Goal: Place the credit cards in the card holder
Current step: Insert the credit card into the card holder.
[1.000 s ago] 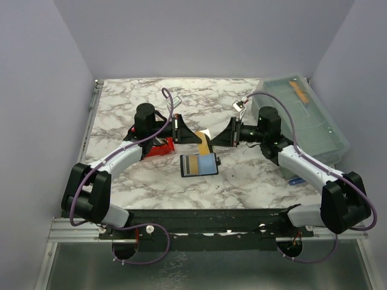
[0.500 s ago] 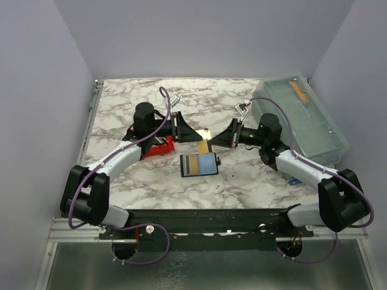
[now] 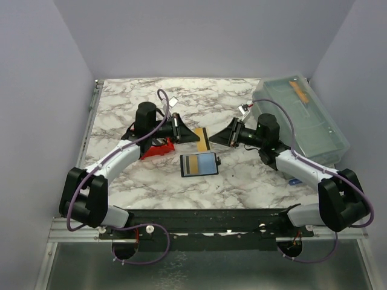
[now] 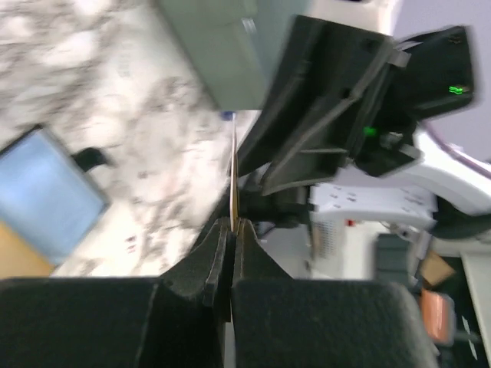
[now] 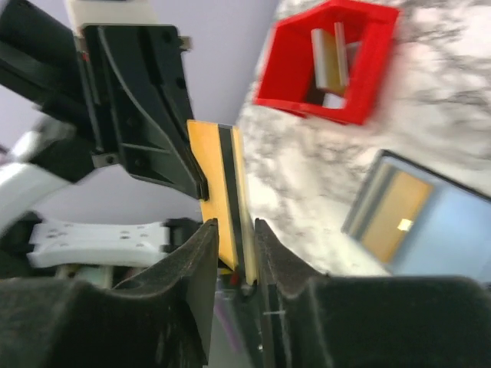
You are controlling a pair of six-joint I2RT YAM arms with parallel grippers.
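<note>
Top external view first: both arms reach in toward the middle of the marble tabletop (image 3: 121, 103), tips almost nose to nose. A yellow card (image 3: 204, 144) with a dark stripe down it is held up off the table between them. The left gripper (image 3: 197, 138) has it. On the left wrist cam the card shows edge-on as a thin pale line, and the two black fingers are pinched tight on its near end with no gap at all, so that claw is clamped on the yellow card.

The right gripper (image 3: 213, 140) is the fuzzy one. On the right wrist cam its fingers (image 5: 201, 253) sit a little apart, and the bottom of the card drops into the slot between them, yellow face and black stripe toward the lens. Honestly I can't tell whether the pads are actually pressing on it or just sitting around it. The left claw is visible just behind, on the card's upper left edge.

The card holder (image 3: 188, 165) lies open and flat on the marble, just in front of the two claws and well below the raised card. A light blue card (image 3: 207, 162) shows on its right half and a tan panel on its left.

The red tray (image 3: 158, 149) sits by the left forearm, left of the holder, with a greyish flat piece standing inside it (clearer on the right wrist cam). A translucent lidded box (image 3: 305, 121) takes up the far right side of the table.
</note>
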